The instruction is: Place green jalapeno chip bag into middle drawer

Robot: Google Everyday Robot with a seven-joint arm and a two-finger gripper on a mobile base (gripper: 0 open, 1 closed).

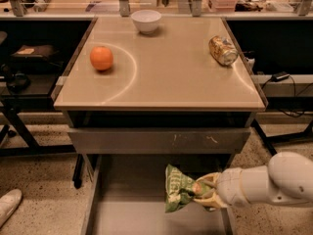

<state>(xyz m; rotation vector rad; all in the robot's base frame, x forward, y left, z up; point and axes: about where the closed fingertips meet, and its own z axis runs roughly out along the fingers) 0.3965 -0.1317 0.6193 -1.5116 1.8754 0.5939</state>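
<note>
The chip bag (177, 195) hangs upright and crumpled over the open drawer (124, 207), on the drawer's right-hand side and seemingly clear of its floor, though the gap beneath it is hard to judge. It is pinched along its 3 o'clock edge by the gripper (202, 197), whose jaws are closed down tight on the foil with nothing else between them. The white arm reaches in from 3 o'clock across the drawer's right wall. At 12 o'clock from the bag, just above it, is the closed drawer front (159, 140) with pale scratch marks, and above that the table (171, 82). On the table an orange (101, 58) sits toward 10 o'clock, a white bowl (146, 20) at 12 o'clock near the far edge, and a can (223, 50) lies on its side toward 2 o'clock; all three are well apart from the bag. A shoe (9, 204) shows on the floor at 9 o'clock. The step in hand looks like the carry into the drawer, close to the release. The next move seems to call for lowering the bag toward 6 o'clock until it rests on the floor, then spreading the jaws and drawing the arm back toward 3 o'clock without snagging the foil or the side wall
</note>
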